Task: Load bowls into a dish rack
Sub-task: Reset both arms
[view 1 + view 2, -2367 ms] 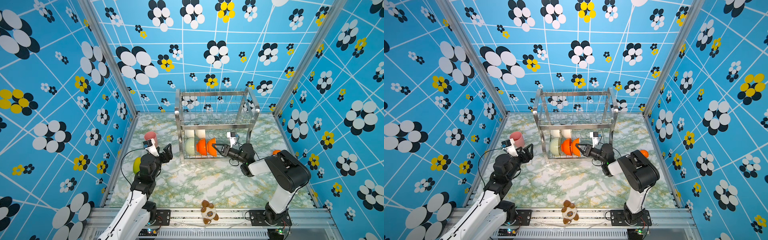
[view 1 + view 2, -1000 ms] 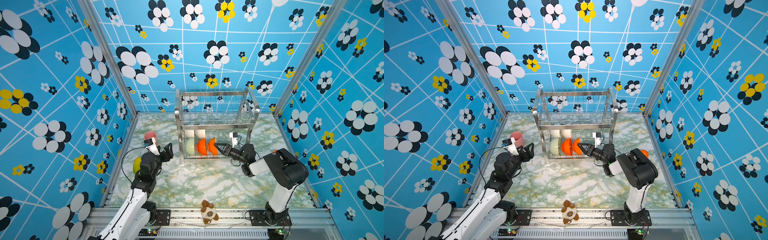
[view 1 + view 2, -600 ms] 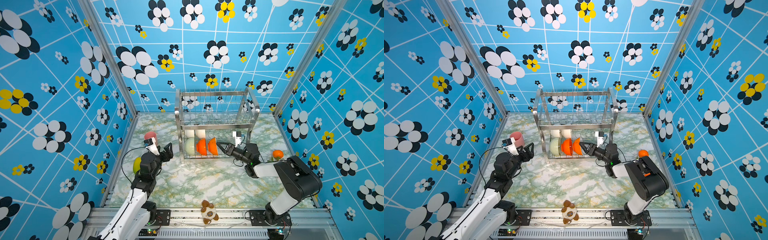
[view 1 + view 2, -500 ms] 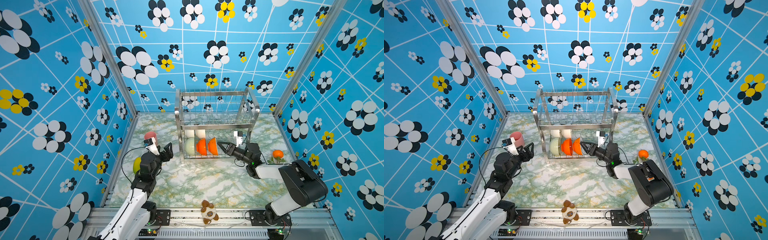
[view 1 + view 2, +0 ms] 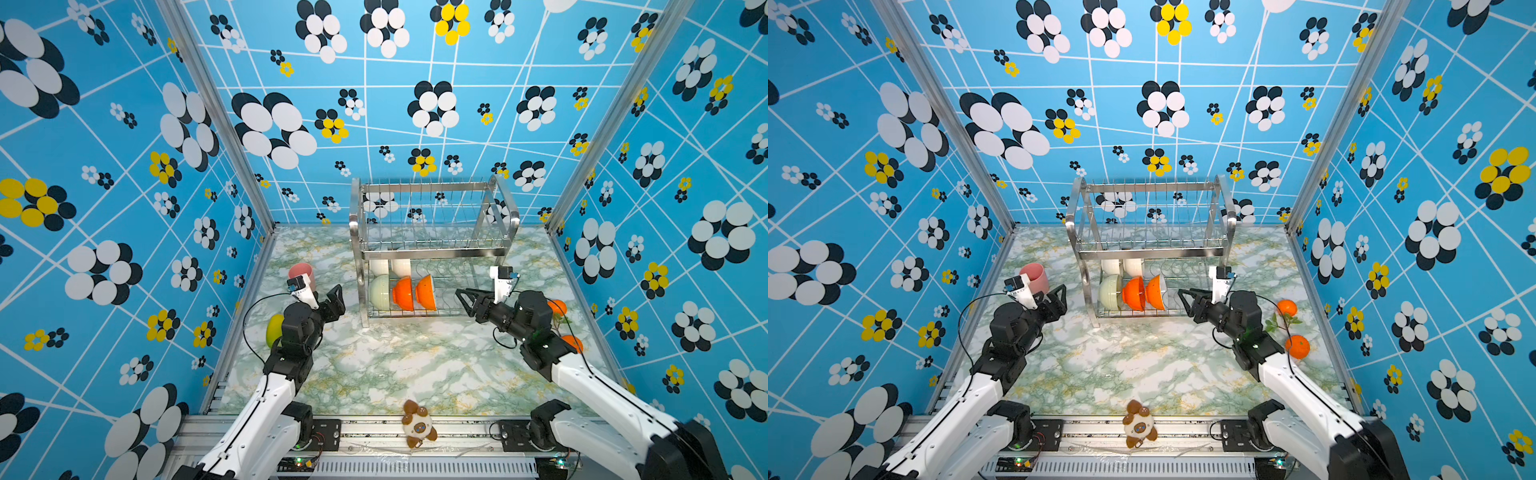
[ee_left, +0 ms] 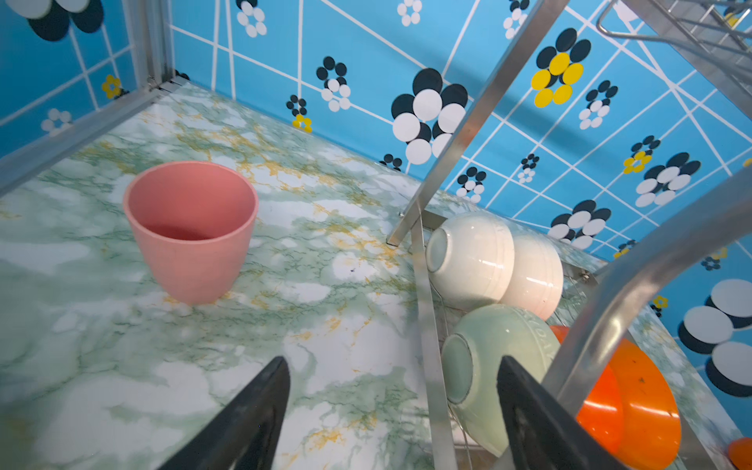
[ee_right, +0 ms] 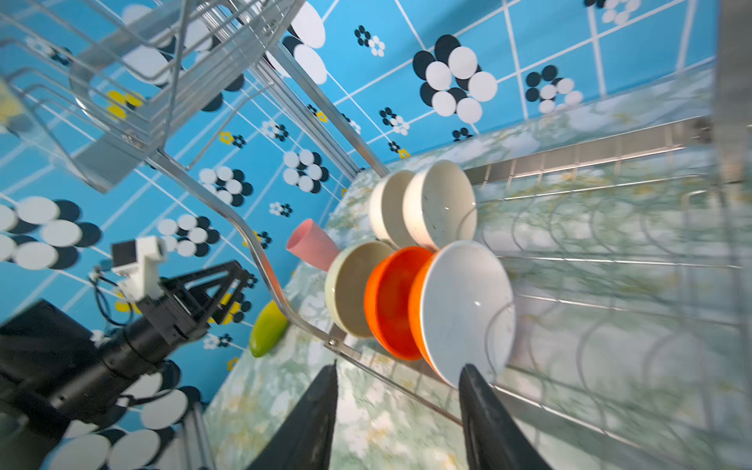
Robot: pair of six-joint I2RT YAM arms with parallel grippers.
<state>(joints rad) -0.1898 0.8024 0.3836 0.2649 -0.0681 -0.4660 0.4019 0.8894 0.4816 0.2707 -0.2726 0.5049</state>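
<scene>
Standing on edge in the lower tier of the dish rack (image 5: 432,251), mid-back of the counter (image 5: 395,365): green bowl (image 5: 380,293), two orange bowls (image 5: 405,295), two white bowls (image 5: 401,267). Left gripper (image 5: 337,299) and right gripper (image 5: 464,302) hang spread and empty beside the rack's ends. No bowl left loose; loading looks finished.

pink cup (image 6: 191,228) upright on green-marbled tabletop (image 5: 395,365), yellow-green fruit (image 5: 274,328) near it by wall, two oranges (image 5: 1297,346) with leafy sprig (image 5: 1281,322) far side, plush toy (image 5: 417,424) at front edge
</scene>
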